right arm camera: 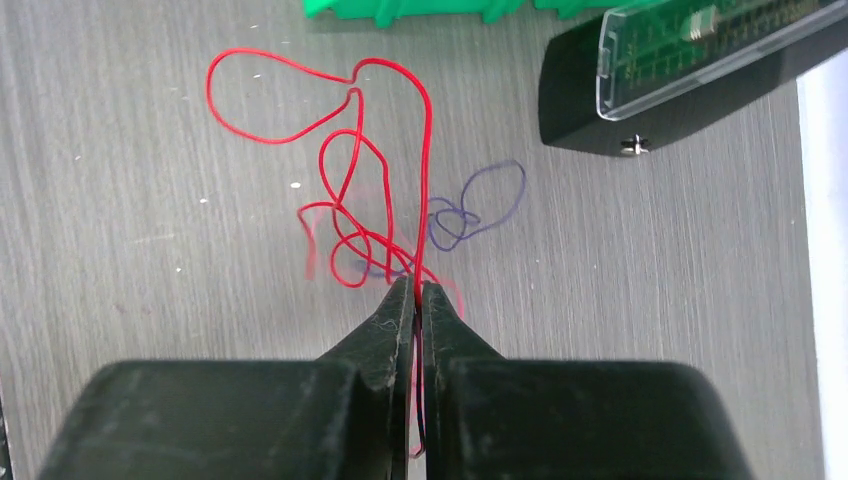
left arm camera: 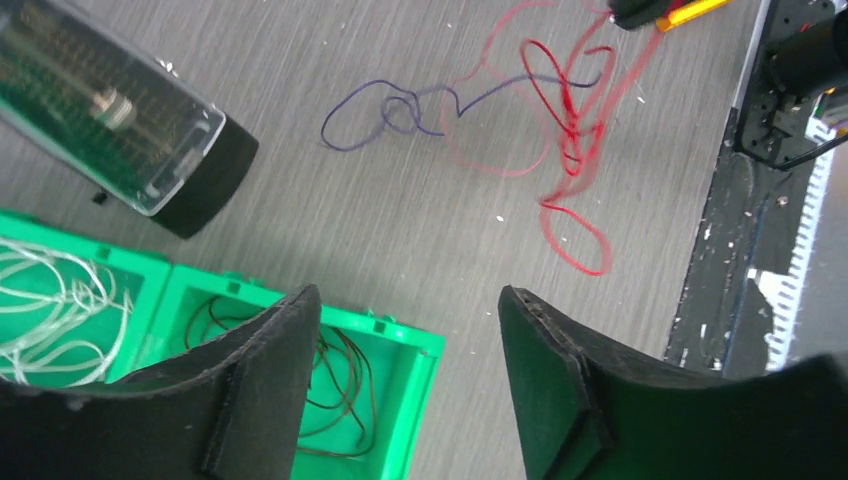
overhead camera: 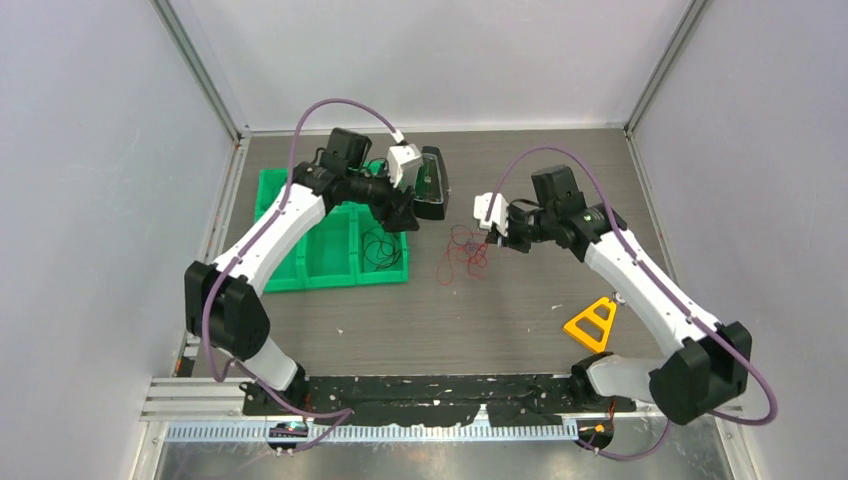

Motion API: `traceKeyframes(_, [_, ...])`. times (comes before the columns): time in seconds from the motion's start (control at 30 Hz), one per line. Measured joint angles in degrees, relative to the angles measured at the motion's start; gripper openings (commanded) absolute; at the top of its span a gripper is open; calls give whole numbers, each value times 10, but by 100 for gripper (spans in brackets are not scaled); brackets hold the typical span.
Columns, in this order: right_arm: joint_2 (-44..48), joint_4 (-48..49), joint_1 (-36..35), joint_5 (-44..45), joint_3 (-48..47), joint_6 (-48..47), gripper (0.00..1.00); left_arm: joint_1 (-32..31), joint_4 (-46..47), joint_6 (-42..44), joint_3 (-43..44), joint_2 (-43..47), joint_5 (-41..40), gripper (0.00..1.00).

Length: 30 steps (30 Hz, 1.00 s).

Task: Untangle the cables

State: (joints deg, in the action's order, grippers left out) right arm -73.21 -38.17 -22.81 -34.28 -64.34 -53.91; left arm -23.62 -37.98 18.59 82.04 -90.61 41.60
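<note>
The right gripper point(right arm camera: 418, 292) is pinching tight on a strand of the red cable point(right arm camera: 427, 170), whose loops are trailing from its fingertips toward the green compartment tray point(overhead camera: 320, 262) (knotted with the purple cable point(right arm camera: 521, 180) beside that tray), while the left gripper point(left arm camera: 408, 295), spread wide and empty, is hovering over the tray's corner, nearer the purple end.

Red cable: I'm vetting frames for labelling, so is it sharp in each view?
Right wrist: the red cable is crisp, bar a few ghosted strands near the right gripper pinching it. Left wrist: several of its loops smear pale, though the purple cable is sharp. Top external: thin and small, hard to trace.
</note>
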Motion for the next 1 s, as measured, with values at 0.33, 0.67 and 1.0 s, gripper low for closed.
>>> traceKeyframes(0.33, [132, -80, -12, -19, 87, -160, 5, -52, -13, 39, 41, -75, -14, 51])
traceKeyframes(0.67, [168, -136, -1, 58, 218, -222, 5, -183, -16, 15, 144, -222, -128, 80])
traceKeyframes(1.0, [219, -155, 55, 83, 236, -223, 5, -235, 15, -98, 233, -353, -228, 78])
